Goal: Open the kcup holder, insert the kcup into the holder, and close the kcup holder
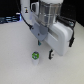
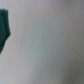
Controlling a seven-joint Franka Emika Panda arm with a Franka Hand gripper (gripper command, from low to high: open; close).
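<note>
You are at the start of the job, by my reading: the kcup (image 1: 35, 56) sits alone on the white table (image 1: 12, 60), so picking it up or opening the holder is the step in hand.

Going left to right in the exterior view, the kcup comes first, at about 7 o'clock from the gripper (image 1: 44, 46) and just beside it, not touching. It looks to stand upright with its green lid up, so its axis runs vertical and no side faces any special way; the blur keeps me from being sure.

Next, the gripper hangs above the table with dark fingers pointing down. I cannot tell how wide the claw stands; it holds nothing that I can see.

I cannot pick out the kcup holder here; the arm's bulk fills the 1 o'clock region.

The wrist view shows a dark green gripper fingertip.

Your next move calls for centring over the cup before descending.
</note>
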